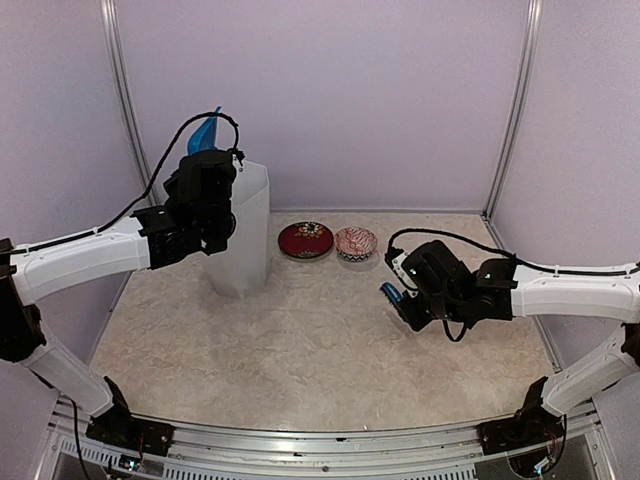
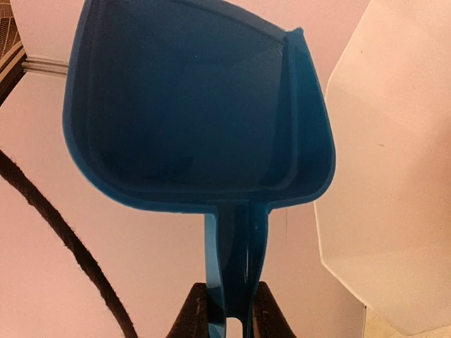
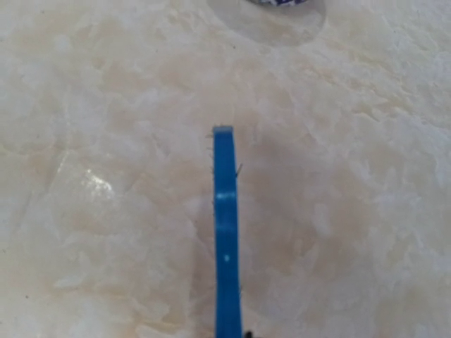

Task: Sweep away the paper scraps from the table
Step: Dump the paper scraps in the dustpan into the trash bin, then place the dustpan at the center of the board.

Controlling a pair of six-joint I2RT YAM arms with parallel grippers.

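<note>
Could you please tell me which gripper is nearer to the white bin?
Left. The left gripper holds the dustpan by the bin's upper left side; the right gripper, holding the brush, is far to its right over the table.

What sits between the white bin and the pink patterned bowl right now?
A red plate, shown in the top view, apart from the white bin and close beside the pink patterned bowl.
</note>
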